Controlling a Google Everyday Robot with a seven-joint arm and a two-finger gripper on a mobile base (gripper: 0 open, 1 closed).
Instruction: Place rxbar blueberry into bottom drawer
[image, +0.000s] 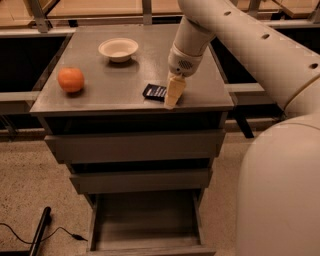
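Over the desk (115, 82), hand (171, 98) at the rxbar blueberry (154, 92)

Near the desk's front edge the rxbar blueberry lies flat, and the hand points down at the bar's right end, overlapping it in view. Whether the hand is spread or pressed together cannot be told. An orange (70, 79) sits at the left, a cream bowl (118, 49) toward the back. Below, the bottom drawer (145, 227) stands pulled out, its grey floor showing

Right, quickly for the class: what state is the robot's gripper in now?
Gripper: low over the cabinet top, at the right end of the rxbar blueberry, which lies flat there; open or closed cannot be told.
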